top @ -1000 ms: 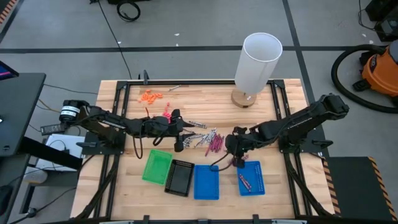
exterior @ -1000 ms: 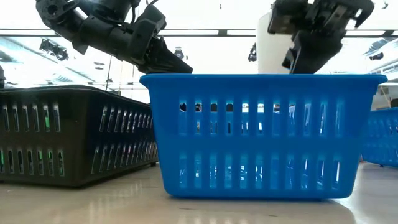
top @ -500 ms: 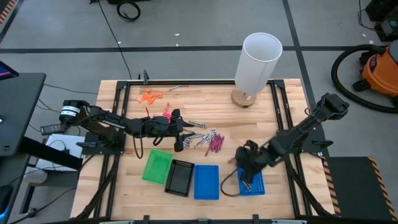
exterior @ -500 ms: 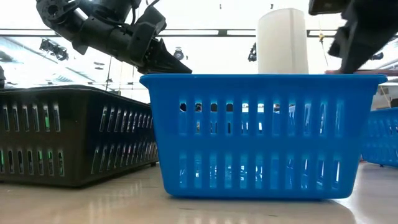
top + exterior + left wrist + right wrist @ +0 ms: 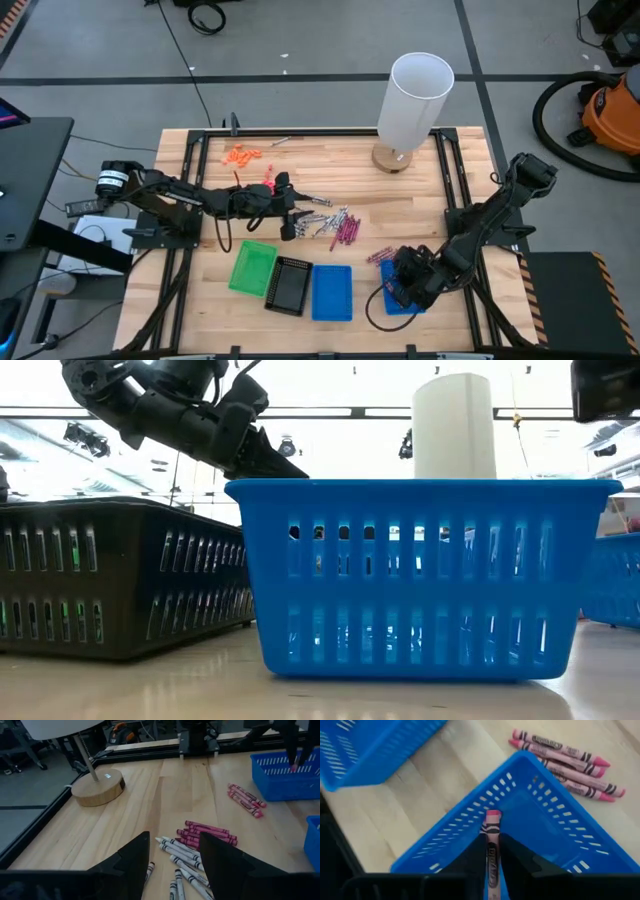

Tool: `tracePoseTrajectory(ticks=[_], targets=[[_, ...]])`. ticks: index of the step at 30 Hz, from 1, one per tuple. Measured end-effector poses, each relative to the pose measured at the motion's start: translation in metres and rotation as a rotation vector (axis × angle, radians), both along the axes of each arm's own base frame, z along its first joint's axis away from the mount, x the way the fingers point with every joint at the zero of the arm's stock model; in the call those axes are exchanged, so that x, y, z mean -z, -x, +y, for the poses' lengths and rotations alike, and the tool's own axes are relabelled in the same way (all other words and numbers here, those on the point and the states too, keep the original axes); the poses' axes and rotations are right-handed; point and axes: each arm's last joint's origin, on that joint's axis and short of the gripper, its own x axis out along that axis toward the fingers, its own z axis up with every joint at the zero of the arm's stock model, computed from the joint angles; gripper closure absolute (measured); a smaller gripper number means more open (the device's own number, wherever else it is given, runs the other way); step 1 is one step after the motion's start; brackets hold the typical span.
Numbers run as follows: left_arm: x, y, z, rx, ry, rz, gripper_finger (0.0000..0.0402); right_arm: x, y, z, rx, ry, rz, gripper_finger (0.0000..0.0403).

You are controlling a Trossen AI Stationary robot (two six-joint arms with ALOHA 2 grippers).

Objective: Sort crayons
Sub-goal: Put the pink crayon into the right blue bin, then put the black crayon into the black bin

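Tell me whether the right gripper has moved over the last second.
Yes. In the high view the right gripper moved from beside the crayon pile toward the table's near edge, over the rightmost blue tray.

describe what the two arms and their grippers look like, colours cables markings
Both arms are dark, near-black, jointed segments mounted on black frames at the table's sides. The left arm has a white-ringed cylindrical part near its base and thin black cables looping along it. The right arm looks all black, with a cable curling near its gripper. The left gripper has two broad, matte black, wedge-shaped fingers. No markings are legible.
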Motion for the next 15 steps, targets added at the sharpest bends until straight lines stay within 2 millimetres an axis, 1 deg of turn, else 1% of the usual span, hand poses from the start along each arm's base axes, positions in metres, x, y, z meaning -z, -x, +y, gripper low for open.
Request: tracePoseTrajectory(ticks=[3, 6, 8, 10, 12, 15], targets=[[0.0, 0.0, 0.0, 0.006, -0.014, 0.002, 0.0221, 0.004, 0.0, -0.001, -0.026, 0.022, 0.021, 0.0312], [0.0, 0.0, 0.0, 0.007, -0.016, -0.002, 0.0221, -0.001, 0.0, -0.006, -0.041, 0.009, 0.042, 0.0288], [0.0, 0.0, -0.001, 0.01, -0.021, -0.001, 0.0221, -0.011, -0.001, -0.01, -0.063, -0.019, 0.042, 0.0278], [-0.001, 0.0, -0.003, 0.021, -0.037, -0.003, 0.0221, -0.026, -0.004, -0.014, -0.082, -0.029, 0.011, 0.0274], [-0.001, -0.001, -0.006, 0.04, -0.061, -0.008, 0.0221, -0.037, -0.007, -0.021, -0.094, 0.0, -0.009, 0.0275], [0.003, -0.001, -0.011, 0.065, -0.082, -0.017, 0.0221, -0.047, -0.016, -0.033, -0.108, 0.069, -0.014, 0.0278]])
